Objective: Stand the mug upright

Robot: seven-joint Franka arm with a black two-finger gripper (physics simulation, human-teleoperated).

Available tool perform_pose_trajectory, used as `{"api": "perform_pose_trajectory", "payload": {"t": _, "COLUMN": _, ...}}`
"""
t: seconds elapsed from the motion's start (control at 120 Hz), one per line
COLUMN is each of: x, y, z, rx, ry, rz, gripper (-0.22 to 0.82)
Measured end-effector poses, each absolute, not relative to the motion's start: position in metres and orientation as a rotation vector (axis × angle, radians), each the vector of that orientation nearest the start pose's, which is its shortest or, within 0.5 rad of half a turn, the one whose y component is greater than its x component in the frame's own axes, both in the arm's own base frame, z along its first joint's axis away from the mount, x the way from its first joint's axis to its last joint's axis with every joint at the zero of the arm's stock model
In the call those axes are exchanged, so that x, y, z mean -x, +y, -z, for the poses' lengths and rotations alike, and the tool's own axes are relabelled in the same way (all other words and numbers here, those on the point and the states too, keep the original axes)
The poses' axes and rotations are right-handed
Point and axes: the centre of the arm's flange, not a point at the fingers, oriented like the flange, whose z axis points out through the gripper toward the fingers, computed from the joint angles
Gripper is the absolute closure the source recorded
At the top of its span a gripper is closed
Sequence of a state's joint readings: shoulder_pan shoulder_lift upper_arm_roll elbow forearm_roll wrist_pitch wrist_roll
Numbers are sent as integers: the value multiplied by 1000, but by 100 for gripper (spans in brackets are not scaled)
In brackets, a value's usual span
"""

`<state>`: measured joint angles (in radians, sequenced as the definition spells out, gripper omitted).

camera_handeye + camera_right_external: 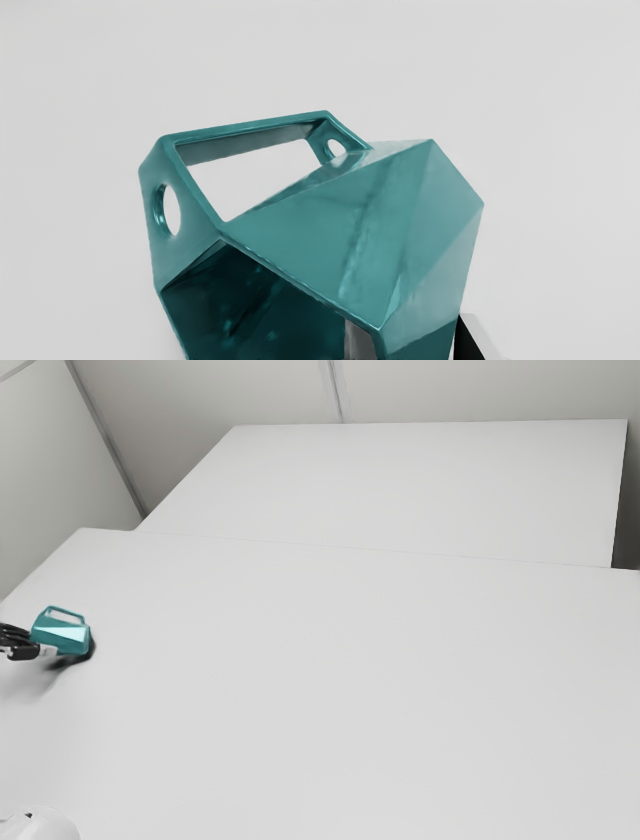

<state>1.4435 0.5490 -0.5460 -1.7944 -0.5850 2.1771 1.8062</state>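
Walls: pale panels [35, 490] stand at the exterior view's left and along the back, marked by grey seams [105, 440].
White part: a rounded white form [45, 828] sits in the near corner at the exterior view's left, cut by the frame.
Gripper: black and entering from the exterior view's left, my gripper [22, 651] meets the mug [60, 638] at its mouth end; I cannot tell whether it is spread, pressed together or pinching.
Mug: teal and faceted, it lies tipped on its side at the table's left part in the exterior view, beside my gripper; whether it touches the surface, I cannot tell.
Handle: angular, with round holes in its arms, the handle [245, 126] is on the mug's upper side.
Mouth: dark inside, the mouth [250, 300] faces my gripper, and a grey strip [360, 342] shows within it.
Black piece: pale-edged, the black piece [467, 345] stands just beside the mug's outer wall.
Shadow: a dark patch [72, 660] falls below the mug.
Table: smooth and white, the table [330, 690] spreads toward the exterior view's right.
Back surface: another white top [400, 485] extends behind it.
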Motion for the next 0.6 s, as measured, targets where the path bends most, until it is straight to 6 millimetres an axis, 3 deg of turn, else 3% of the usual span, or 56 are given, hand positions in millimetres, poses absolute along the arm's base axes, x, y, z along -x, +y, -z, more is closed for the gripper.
{"api": "perform_pose_trajectory", "payload": {"t": 0.1, "x": -400, "y": 511, "z": -293, "rx": 3100, "ry": 772, "rz": 1162, "gripper": 67}}
{"api": "perform_pose_trajectory", "payload": {"t": 0.208, "x": -406, "y": 508, "z": -302, "rx": 3078, "ry": 790, "rz": 1160, "gripper": 72}}
{"api": "perform_pose_trajectory", "payload": {"t": 0.467, "x": -420, "y": 498, "z": -330, "rx": 3026, "ry": 842, "rz": 1116, "gripper": 76}}
{"api": "perform_pose_trajectory", "payload": {"t": 0.6, "x": -430, "y": 479, "z": -357, "rx": 3001, "ry": 888, "rz": 1043, "gripper": 77}}
